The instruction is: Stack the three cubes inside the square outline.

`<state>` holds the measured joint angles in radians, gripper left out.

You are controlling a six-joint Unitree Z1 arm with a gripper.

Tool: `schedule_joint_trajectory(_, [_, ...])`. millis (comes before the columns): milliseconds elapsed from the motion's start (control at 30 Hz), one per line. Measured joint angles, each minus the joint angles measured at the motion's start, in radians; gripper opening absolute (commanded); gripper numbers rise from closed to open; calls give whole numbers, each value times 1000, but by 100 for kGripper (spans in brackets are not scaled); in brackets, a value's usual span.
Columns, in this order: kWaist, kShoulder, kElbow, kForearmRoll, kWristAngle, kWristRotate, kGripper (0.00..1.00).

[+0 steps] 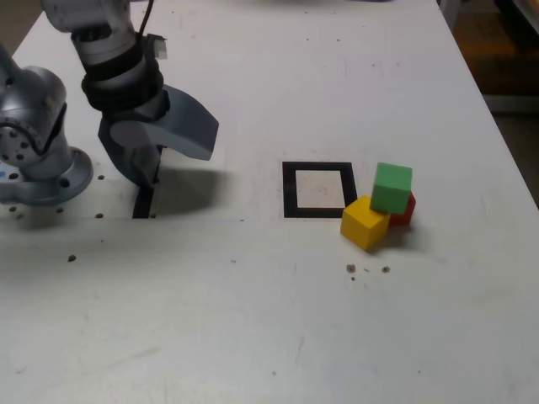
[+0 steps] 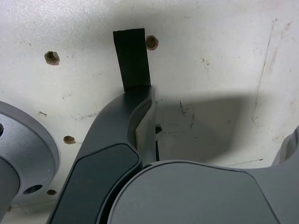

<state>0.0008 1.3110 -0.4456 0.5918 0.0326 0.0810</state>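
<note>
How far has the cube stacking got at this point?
Nothing looks finished inside the square outline: its white centre is bare. The green cube sits raised over the yellow cube and red cube, to the exterior view's right of the outline. The gripper is open with no cube in it. All three cubes remain to be stacked inside the outline.
</note>
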Motion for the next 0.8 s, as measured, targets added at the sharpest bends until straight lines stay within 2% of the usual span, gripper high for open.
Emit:
schedule_joint_trajectory(267, [0, -10, 8, -9, 1, 0, 99])
schedule_joint_trajectory(467, [-1, -23, 13, 2, 31, 0, 100])
schedule_joint_trajectory(533, [-2, -21, -11, 41, 56, 4, 100])
schedule_joint_trajectory(600, [-3, 0, -66, 114, 79, 23, 99])
schedule_joint_trajectory(667, [-7, 18, -111, 140, 80, 31, 99])
schedule_joint_trajectory(800, [-42, 71, -242, 272, 84, 68, 99])
